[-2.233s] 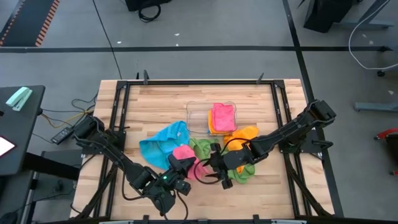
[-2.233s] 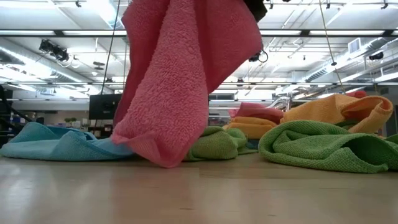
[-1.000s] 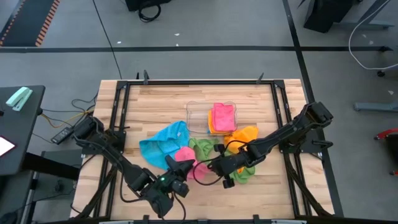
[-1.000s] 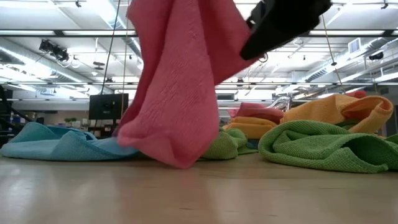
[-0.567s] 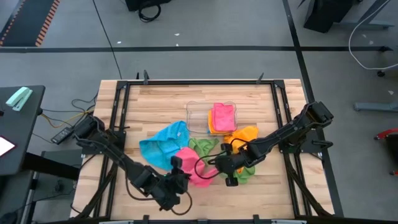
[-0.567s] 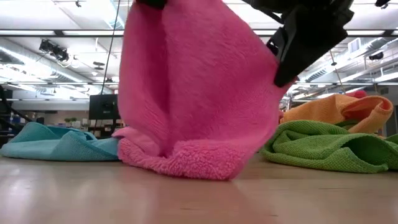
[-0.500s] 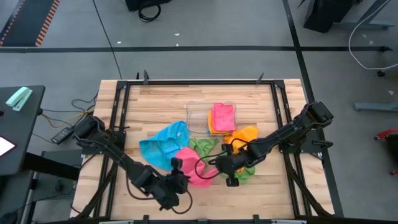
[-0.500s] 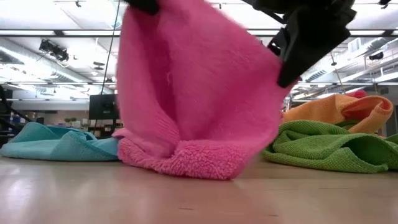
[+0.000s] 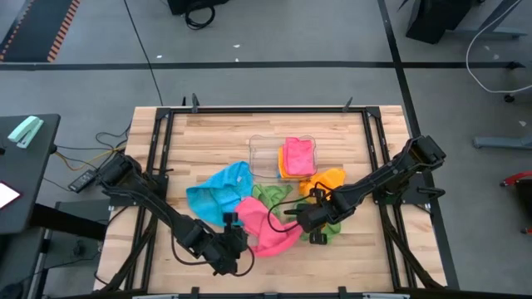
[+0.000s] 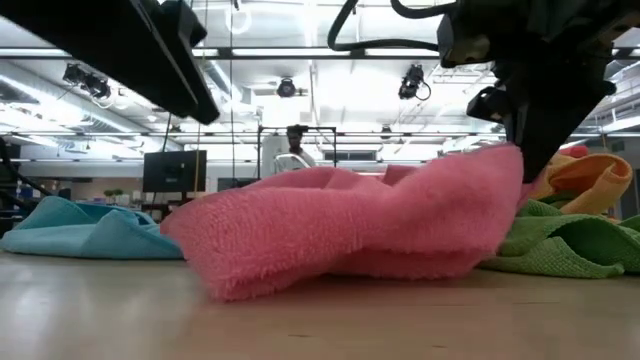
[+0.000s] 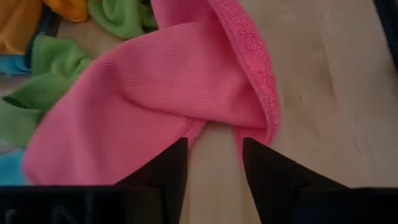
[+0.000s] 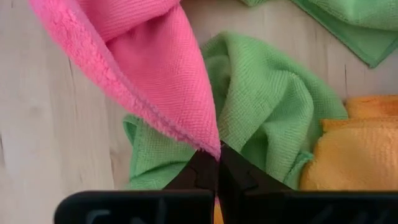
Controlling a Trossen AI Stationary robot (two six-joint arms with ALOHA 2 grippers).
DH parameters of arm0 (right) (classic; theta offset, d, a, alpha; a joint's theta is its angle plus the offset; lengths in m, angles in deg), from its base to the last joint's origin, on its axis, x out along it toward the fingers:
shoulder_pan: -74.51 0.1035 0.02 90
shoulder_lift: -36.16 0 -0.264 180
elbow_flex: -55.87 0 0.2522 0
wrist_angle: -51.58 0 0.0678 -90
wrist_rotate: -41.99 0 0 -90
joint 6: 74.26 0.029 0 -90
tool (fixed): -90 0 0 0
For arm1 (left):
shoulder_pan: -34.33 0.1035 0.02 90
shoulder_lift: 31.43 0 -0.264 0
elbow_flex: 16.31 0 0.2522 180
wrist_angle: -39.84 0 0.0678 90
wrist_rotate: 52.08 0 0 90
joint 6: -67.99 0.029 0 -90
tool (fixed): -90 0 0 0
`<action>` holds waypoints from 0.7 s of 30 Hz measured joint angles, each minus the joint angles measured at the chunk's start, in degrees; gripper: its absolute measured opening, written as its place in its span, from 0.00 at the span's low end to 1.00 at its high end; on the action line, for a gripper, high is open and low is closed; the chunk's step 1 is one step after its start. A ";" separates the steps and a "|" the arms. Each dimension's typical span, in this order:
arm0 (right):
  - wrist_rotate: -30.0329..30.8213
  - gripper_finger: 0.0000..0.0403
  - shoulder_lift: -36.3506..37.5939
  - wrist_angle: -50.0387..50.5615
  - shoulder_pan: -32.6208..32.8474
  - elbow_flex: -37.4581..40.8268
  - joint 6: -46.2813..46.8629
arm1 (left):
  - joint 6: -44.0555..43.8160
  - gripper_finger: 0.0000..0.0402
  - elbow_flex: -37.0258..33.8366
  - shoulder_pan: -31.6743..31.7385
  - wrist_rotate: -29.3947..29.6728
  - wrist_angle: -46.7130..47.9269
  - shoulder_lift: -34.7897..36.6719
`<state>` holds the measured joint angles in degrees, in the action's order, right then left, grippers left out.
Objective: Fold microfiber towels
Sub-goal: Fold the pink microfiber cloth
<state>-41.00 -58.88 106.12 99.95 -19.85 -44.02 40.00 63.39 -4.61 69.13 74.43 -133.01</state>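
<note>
Jaws first: the right gripper (image 12: 217, 163) is pinched tight on one corner of the pink towel (image 9: 268, 226), while the left gripper (image 11: 213, 163) stands with its jaws parted and nothing between them, the towel's edge lying just beyond the tips.

That pink towel sits crumpled on the counter (image 9: 208, 141) toward the near edge, roughly midway along it, one side sagging flat and the right-held corner raised. Behind it lie a green towel (image 9: 331, 227) partly under the right arm, an orange towel (image 9: 331, 178) and a blue towel (image 9: 218, 189) further to the left. A clear plastic tray (image 9: 264, 153) nearer the counter's far edge holds a folded stack (image 9: 297, 156) of pink over orange.

The step in hand looks like spreading the pink cloth flat before the first fold. To do it well, I judge the right corner should be drawn away from the heap so the cloth clears the green towel, and the left jaws should take the opposite corner rather than a mid-edge bunch, so the cloth tensions evenly and lies square.
</note>
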 joint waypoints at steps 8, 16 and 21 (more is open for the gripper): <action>0.04 0.02 0.00 -1.15 -0.02 0.00 -0.04 | 3.11 0.50 -5.78 -0.56 -3.34 -8.91 0.00; 0.22 0.02 0.00 -3.20 -0.02 0.00 -1.13 | 7.82 0.55 -7.62 -0.37 -3.73 -12.17 -1.51; 0.86 0.02 0.00 -3.44 -0.02 0.00 -1.31 | 13.90 0.55 -7.39 -0.22 -3.44 -17.08 -6.42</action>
<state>-40.14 -58.88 102.68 99.92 -19.85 -45.33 53.90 56.00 -4.83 65.69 57.35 -139.43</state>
